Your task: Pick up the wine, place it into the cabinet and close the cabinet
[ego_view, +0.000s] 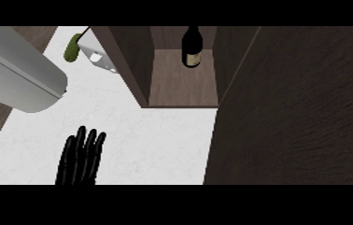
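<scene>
Inside, one wine bottle [192, 46] upright in one cabinet [183, 86]; one left hand [81, 158], fingers straight.

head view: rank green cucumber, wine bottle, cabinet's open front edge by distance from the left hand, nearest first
From the left hand, resting open at the lower left:
1. Cabinet's open front edge, up and to the right of the hand, on the counter.
2. Green cucumber, straight up near the top left, beside a white object.
3. Wine bottle, upper right, standing deep inside the cabinet.
</scene>
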Robot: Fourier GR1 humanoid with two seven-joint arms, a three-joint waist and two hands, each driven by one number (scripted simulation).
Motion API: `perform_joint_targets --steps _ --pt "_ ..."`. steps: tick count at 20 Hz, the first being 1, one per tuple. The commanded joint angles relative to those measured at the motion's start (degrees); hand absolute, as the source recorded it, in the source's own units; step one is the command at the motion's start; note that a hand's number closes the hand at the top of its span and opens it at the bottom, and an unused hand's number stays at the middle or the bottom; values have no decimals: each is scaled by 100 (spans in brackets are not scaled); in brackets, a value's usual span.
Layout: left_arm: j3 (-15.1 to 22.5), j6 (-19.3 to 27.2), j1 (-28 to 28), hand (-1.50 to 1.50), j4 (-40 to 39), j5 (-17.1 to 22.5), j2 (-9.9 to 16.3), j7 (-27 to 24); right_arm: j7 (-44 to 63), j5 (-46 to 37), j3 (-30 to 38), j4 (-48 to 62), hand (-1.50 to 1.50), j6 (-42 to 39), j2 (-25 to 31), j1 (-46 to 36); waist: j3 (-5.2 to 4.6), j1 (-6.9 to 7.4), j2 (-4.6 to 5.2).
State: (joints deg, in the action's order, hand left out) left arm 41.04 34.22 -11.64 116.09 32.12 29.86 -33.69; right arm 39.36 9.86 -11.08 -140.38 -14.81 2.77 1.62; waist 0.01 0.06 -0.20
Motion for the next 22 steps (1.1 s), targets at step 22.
perform_joint_targets --steps 22 --pt "-2891 -2276 -1520 -150 206 1637 1318 -117 411 -1360 -4422 -399 150 1365 -272 137 -15 5 -43"
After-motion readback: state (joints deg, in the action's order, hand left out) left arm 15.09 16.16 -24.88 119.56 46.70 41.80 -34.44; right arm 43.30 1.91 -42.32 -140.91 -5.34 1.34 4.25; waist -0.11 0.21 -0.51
